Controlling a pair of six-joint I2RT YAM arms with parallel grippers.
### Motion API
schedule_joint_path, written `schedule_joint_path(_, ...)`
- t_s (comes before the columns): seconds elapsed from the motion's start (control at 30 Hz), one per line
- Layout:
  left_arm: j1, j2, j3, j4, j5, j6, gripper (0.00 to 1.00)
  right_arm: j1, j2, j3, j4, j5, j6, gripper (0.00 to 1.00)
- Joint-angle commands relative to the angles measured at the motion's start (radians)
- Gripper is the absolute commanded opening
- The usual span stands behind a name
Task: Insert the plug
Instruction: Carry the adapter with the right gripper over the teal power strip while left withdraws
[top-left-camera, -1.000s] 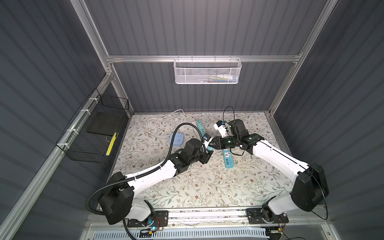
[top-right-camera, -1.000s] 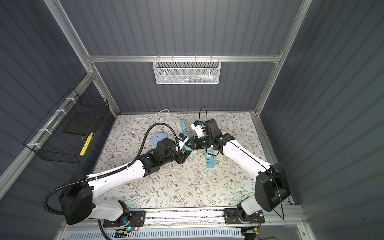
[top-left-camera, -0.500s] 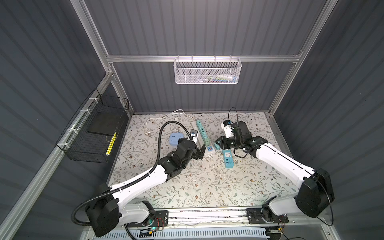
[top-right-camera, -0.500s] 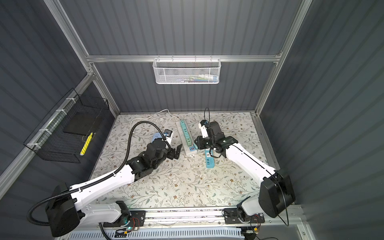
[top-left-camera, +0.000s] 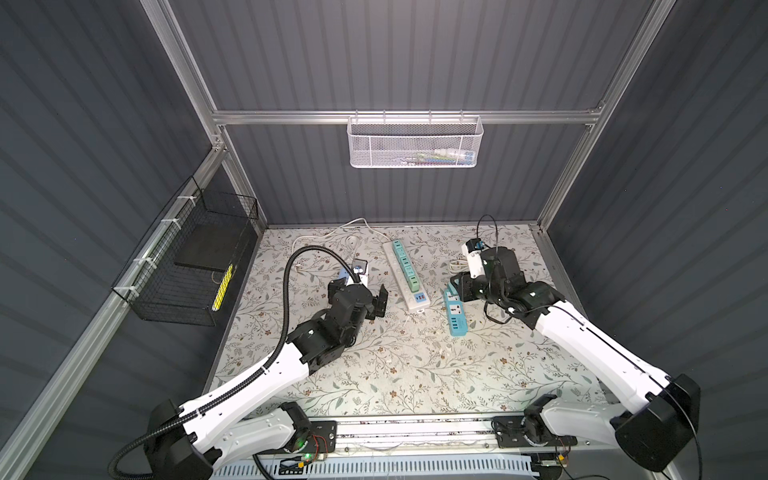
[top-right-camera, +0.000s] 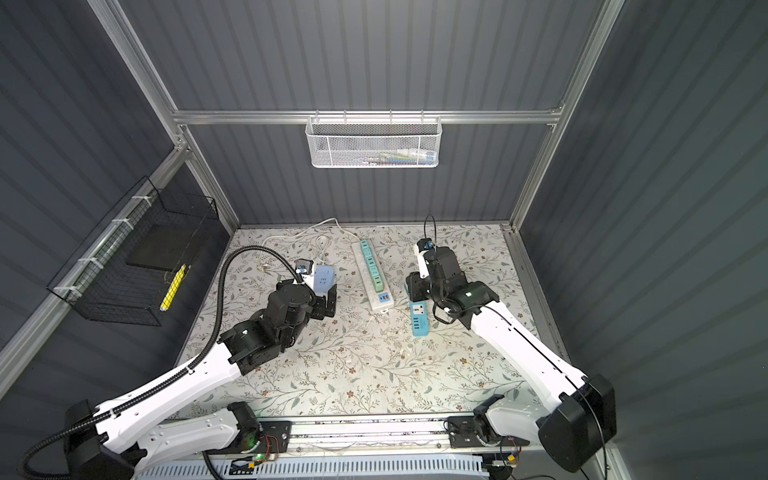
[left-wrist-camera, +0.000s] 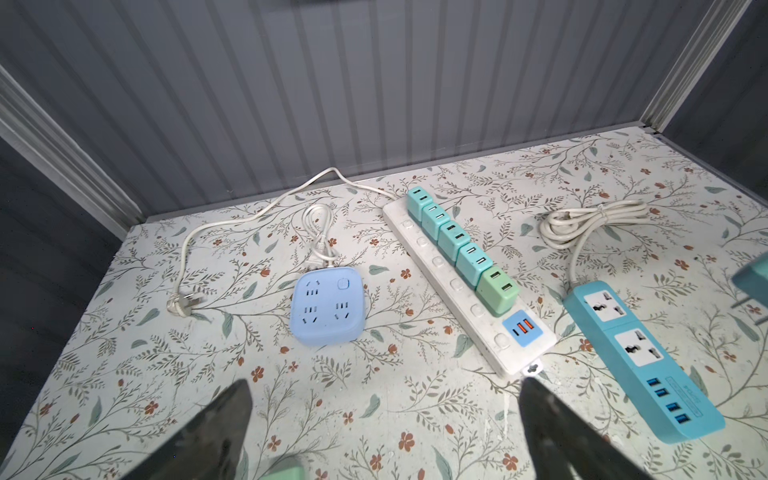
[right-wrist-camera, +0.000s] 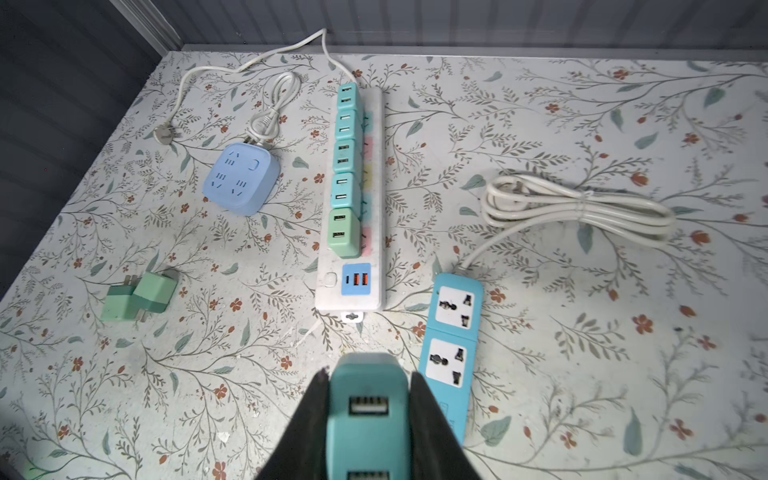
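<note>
The plug (right-wrist-camera: 368, 415), a teal charger block with USB ports on its face, sits between the two black fingers of my right gripper (right-wrist-camera: 370, 376), which are closed tight on its sides. From the left wrist camera I see it at the edge of the picture with its two metal prongs free in the air, in no socket. In both top views the right gripper hangs over the far end of the blue power strip (top-left-camera: 456, 322), the end where its white cable (right-wrist-camera: 582, 208) goes out to a tied coil. This strip has two universal sockets and a row of USB ports. Just beside it on the left, not touching, lies the long white power strip (right-wrist-camera: 330, 291). Four teal chargers (right-wrist-camera: 347, 158) and one green charger (right-wrist-camera: 344, 232) stand on it in one row. Further left is the light-blue square socket block (right-wrist-camera: 241, 178). Farther from the back wall than this block, two loose green plugs (right-wrist-camera: 137, 297) lie touching each other on the flowered table (right-wrist-camera: 582, 374). My left gripper (left-wrist-camera: 384, 395) is wide open, holds nothing, and hovers over the table in front of the socket block.
</note>
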Motion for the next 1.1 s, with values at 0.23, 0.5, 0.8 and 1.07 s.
schedule_joint_path(0.23,0.005,0.111,0.185,-0.141,-0.048,0.096,1.0,-0.017,-0.016,-0.043,0.055,0.119,-0.064,0.15)
schedule_joint_path(0.5,0.009,0.181,0.195,-0.038,-0.011,0.106,1.0,-0.068,0.087,-0.103,0.232,0.1,-0.092,0.15)
schedule_joint_path(0.8,0.025,0.294,0.189,0.024,0.067,0.033,1.0,-0.086,0.215,-0.16,0.379,0.066,-0.087,0.15)
schedule_joint_path(1.07,0.034,0.334,0.167,0.038,0.119,-0.02,1.0,-0.093,0.255,-0.213,0.43,0.082,-0.087,0.16)
